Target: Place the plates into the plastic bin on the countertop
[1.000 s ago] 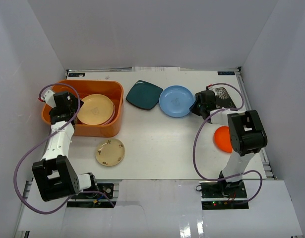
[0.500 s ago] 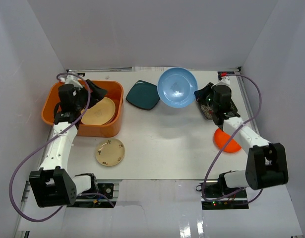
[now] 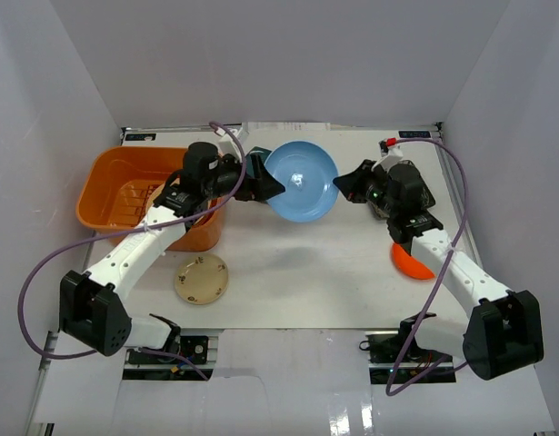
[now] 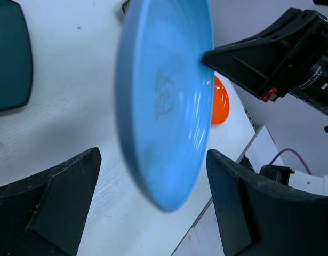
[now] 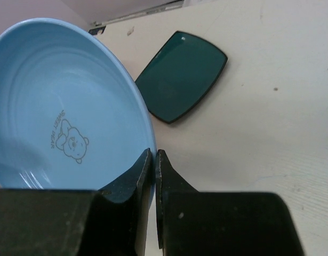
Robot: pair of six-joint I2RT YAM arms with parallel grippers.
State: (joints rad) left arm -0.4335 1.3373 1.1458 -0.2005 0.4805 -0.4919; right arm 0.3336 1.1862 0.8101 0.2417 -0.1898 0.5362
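A light blue plate (image 3: pixel 302 182) with a bear drawing hangs tilted on edge above the white countertop (image 3: pixel 306 263). My right gripper (image 3: pixel 348 186) (image 5: pixel 154 156) is shut on its right rim. My left gripper (image 3: pixel 258 184) (image 4: pixel 153 157) is open, its fingers (image 4: pixel 57 197) standing either side of the blue plate (image 4: pixel 164 96) without touching it. The orange plastic bin (image 3: pixel 106 195) sits at the far left with my left arm crossing its right wall. A dark teal square plate (image 5: pixel 182 74) (image 4: pixel 9 53) lies flat behind; the top view mostly hides it.
A speckled beige plate (image 3: pixel 202 279) lies near the front left of the table. An orange plate (image 3: pixel 411 261) (image 4: pixel 220 101) rests under my right forearm at the right. White walls close in the table on three sides.
My right gripper closed on the blue plate, lifted it off the table and carried it left. My left arm swung out of the bin to the plate's left side, staying open.
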